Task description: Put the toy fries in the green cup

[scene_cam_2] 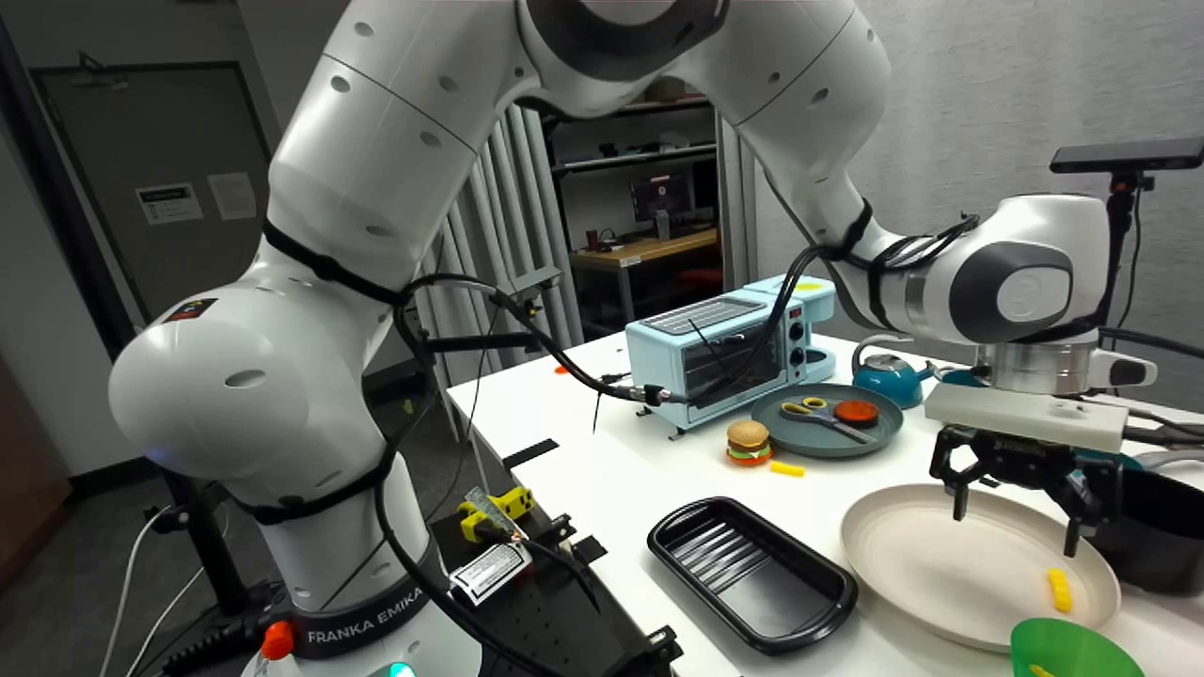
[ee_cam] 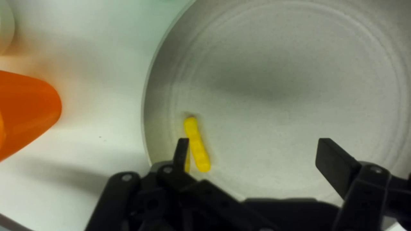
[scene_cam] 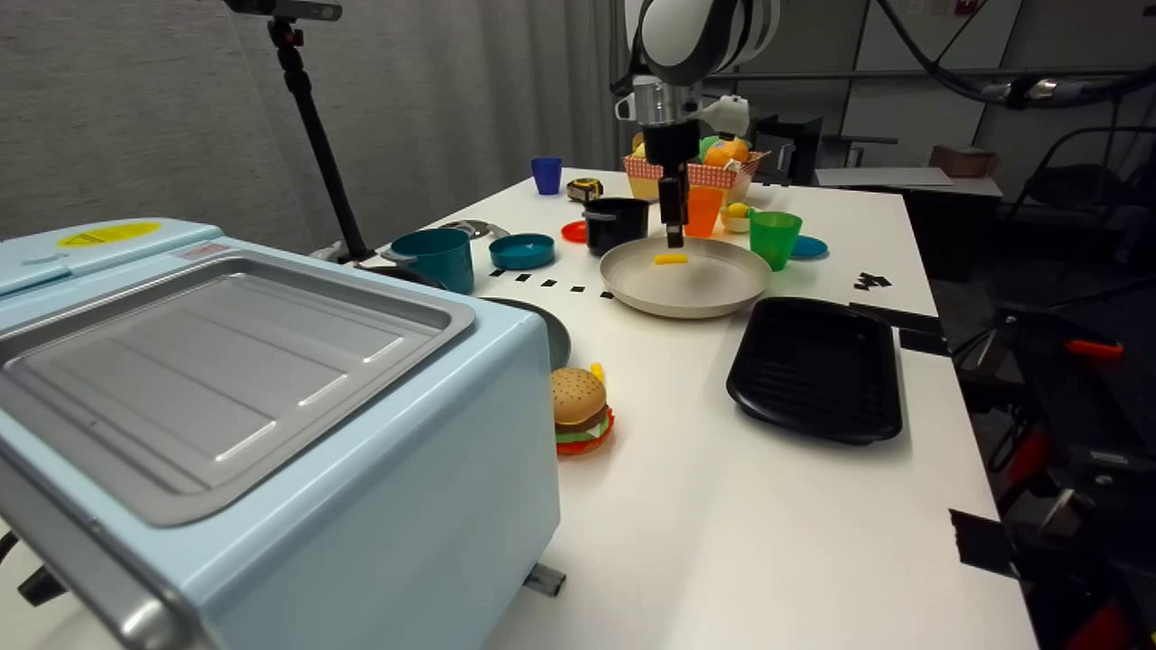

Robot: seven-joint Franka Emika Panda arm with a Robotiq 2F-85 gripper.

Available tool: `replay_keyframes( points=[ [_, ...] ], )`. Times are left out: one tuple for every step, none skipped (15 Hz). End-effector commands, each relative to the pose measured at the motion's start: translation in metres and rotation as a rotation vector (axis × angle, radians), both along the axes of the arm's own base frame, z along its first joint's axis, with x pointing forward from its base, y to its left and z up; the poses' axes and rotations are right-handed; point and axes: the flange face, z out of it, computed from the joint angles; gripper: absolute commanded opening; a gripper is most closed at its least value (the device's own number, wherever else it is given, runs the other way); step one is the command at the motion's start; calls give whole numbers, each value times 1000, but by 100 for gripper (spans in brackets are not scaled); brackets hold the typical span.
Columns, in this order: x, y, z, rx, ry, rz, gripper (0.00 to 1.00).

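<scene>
In the wrist view, has a black two-fingered robot gripper (ee_cam: 254,139) spread wide above a broad, shallow, round off-white plate (ee_cam: 282,96), with a slim yellow plastic stick of toy fries (ee_cam: 197,146) lying on the plate near one finger, and a tapered orange plastic cup (ee_cam: 29,109) apart from the rim. In an exterior view, hangs fingers-down low above the toy fries, near a short, translucent, bright-green plastic cup (scene_cam: 775,239) standing upright just beside the plate and a black, ribbed, rectangular tray (scene_cam: 817,366). In an exterior view, shows a bit of yellow (scene_cam_2: 1041,670) inside the partly cropped green cup, and a second slim yellow stick (scene_cam_2: 786,468) just beside a brown-bunned toy burger (scene_cam_2: 749,442).
</scene>
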Motion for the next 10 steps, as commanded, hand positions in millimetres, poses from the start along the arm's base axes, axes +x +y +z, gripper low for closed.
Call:
replay_keyframes(
  points=[
    [11,-13,-11,15,36,38,100],
    [13,-15,-13,10,35,34,100],
    [16,-18,-14,6,30,28,100],
    [19,-19,-16,4,26,23,100],
    [22,-20,-18,0,23,22,100],
    [25,-21,-20,-4,20,22,100],
    [28,-21,-23,-8,18,23,100],
    [31,-19,-26,-10,16,25,100],
    [33,-18,-29,-11,15,27,100],
    [35,-17,-32,-15,12,28,100]
  ],
)
